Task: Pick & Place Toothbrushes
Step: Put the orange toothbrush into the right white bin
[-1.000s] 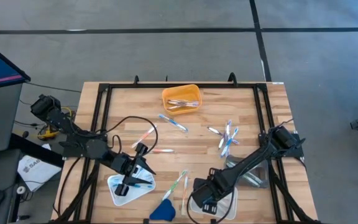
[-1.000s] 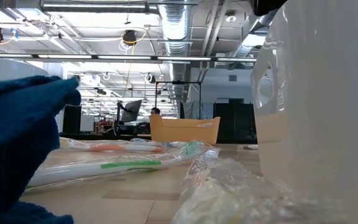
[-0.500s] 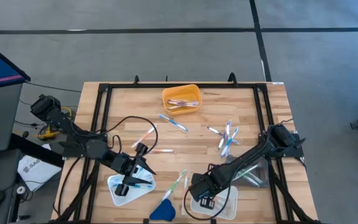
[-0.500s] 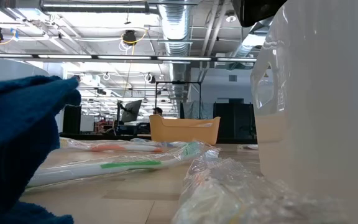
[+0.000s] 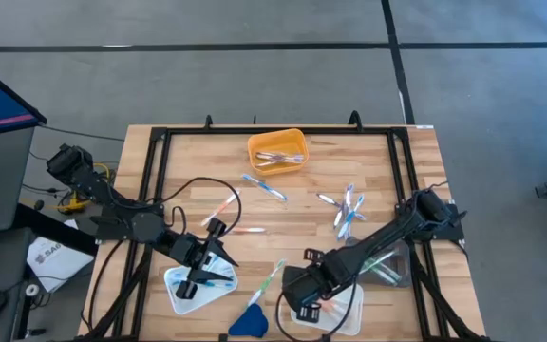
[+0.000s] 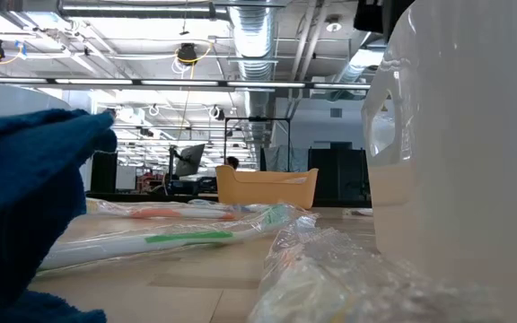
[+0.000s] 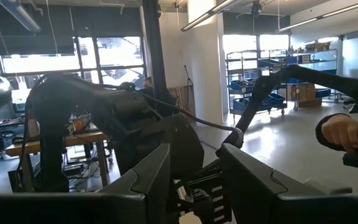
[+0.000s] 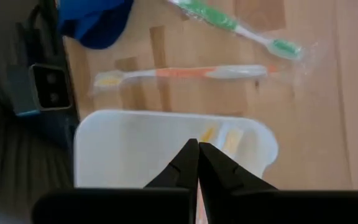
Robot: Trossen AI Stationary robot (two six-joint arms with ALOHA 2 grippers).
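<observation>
Wrapped toothbrushes lie scattered on the wooden table: a green one (image 8: 235, 23) and an orange one (image 8: 185, 73) beside the near-right white tray (image 8: 117, 149), a cluster (image 5: 348, 209) at the right, and others (image 5: 264, 187) mid-table. A yellowish toothbrush (image 8: 219, 137) lies in that tray. My right gripper (image 8: 198, 163) hovers shut above the tray, and I see nothing between its fingers. My left gripper (image 7: 194, 180) stands open over the near-left white tray (image 5: 180, 294), which holds a blue toothbrush (image 5: 218, 280).
An orange bin (image 5: 276, 149) with toothbrushes stands at the far middle. A dark-blue wedge (image 5: 248, 321) lies at the near edge between the two white trays. A black frame (image 5: 160, 142) runs around the table. A person's hand (image 7: 340, 130) shows in the room beyond.
My right gripper has shut, risen above the near-right white tray and drifted a little toward the table's left edge.
</observation>
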